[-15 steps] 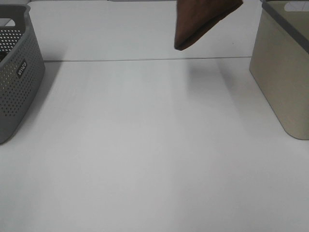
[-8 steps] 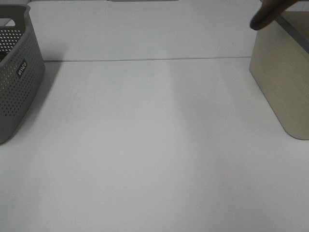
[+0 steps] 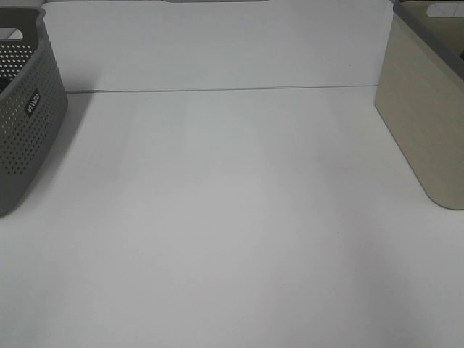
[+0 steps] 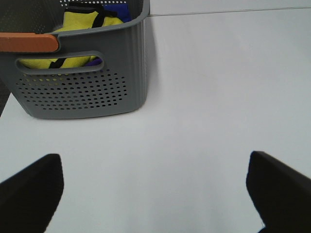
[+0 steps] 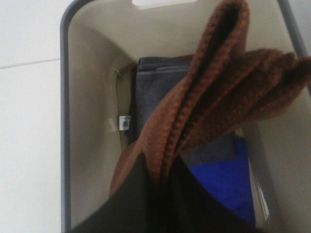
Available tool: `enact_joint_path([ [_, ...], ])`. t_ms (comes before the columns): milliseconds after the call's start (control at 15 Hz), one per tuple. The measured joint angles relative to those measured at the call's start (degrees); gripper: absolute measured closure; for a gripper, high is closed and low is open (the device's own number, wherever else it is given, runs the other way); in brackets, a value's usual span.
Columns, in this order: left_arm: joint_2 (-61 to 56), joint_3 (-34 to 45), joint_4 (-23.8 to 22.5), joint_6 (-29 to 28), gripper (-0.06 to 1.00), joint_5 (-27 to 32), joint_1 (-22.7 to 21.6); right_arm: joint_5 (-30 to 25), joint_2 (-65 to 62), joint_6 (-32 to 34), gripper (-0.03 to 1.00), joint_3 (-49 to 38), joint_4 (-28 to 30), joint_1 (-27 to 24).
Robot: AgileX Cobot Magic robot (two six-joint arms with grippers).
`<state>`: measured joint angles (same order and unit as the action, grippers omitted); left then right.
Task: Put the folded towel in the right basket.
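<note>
The folded towel point(image 5: 214, 97) is brown and thick. My right gripper point(image 5: 160, 196) is shut on its lower edge and holds it over the open top of the right basket point(image 5: 90, 111), a beige bin with a grey rim. A grey cloth point(image 5: 155, 80) and a blue cloth point(image 5: 226, 182) lie inside this basket. In the exterior high view only the basket's beige side point(image 3: 424, 123) shows at the right edge; the towel and both grippers are out of that view. My left gripper point(image 4: 155, 191) is open and empty above the white table.
A grey perforated basket point(image 3: 25, 123) stands at the table's left edge. In the left wrist view this basket point(image 4: 82, 92) holds a yellow item point(image 4: 80, 24) and something blue. The white table point(image 3: 232, 217) lies between the two baskets.
The brown towel moved right from the back middle, passed the right basket's far corner, and left the exterior view. Nothing else moved.
</note>
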<state>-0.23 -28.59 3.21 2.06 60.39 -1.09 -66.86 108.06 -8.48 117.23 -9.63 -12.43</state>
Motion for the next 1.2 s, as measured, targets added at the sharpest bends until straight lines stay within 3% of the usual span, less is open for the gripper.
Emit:
enact_joint_path([
  [133,0.00,0.00,0.00,0.00,-0.03,0.00,0.00,-1.78,5.44,0.29,0.80,0.00,-0.17,0.00],
  [333,0.00,0.00,0.00,0.00,-0.03,0.00,0.00,-2.06,8.25,1.72,0.53,0.00,-0.23,0.00],
  [467,0.00,0.00,0.00,0.00,-0.03,0.00,0.00,-2.12,8.54,2.75,0.42,0.00,-0.46,0.00],
  [733,0.00,0.00,0.00,0.00,-0.03,0.00,0.00,-2.92,6.65,2.86,0.39,0.00,-6.47,2.23],
  [1067,0.00,0.00,0.00,0.00,-0.03,0.00,0.00,-2.98,1.83,3.61,0.39,0.00,-3.78,11.86],
  [1200,0.00,0.00,0.00,0.00,-0.03,0.00,0.00,-3.04,-0.69,5.67,0.39,-0.40,-1.20,12.72],
])
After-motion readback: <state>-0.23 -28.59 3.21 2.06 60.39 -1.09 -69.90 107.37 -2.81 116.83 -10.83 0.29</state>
